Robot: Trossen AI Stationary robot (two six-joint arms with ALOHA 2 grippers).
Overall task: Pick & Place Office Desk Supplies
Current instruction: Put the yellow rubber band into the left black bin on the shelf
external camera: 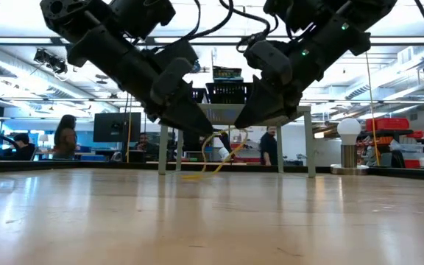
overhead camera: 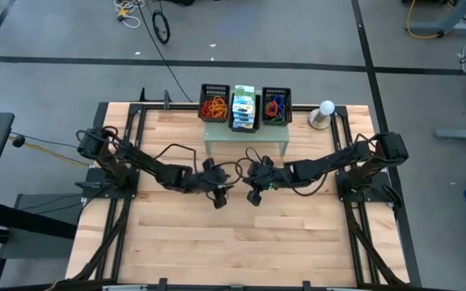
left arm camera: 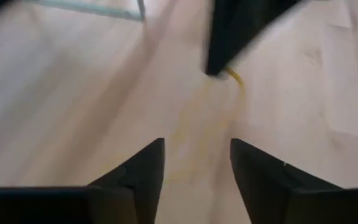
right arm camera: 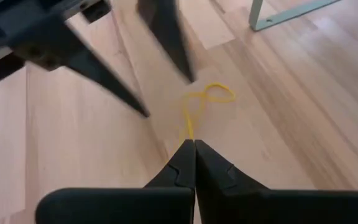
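Observation:
A thin yellow rubber band (right arm camera: 207,99), twisted into a figure eight, hangs from my right gripper (right arm camera: 194,143), which is shut on it over the middle of the table (overhead camera: 252,198). It also shows in the low view (external camera: 213,158). My left gripper (left arm camera: 194,146) is open and empty just to the left of it (overhead camera: 219,202). Its fingers stand apart from the band and point toward it. More bands fill two black baskets (overhead camera: 213,105) (overhead camera: 275,105), and printed boxes (overhead camera: 244,107) fill a middle basket on the pale green stand (overhead camera: 245,137). My right gripper pinches one end of the yellow band (right arm camera: 189,132) between its two fingertips. The fingers slant down from the table's right side. The band hangs slack below and ahead of the fingertips, and its far loop (external camera: 190,175) reaches down to about the table top.
The pale green stand with its three baskets stands at the far middle of the table. A white ball-topped object (overhead camera: 324,111) stands to its right. Bare wood lies toward the near edge (overhead camera: 233,250). People and desks show in the room behind (external camera: 65,136).

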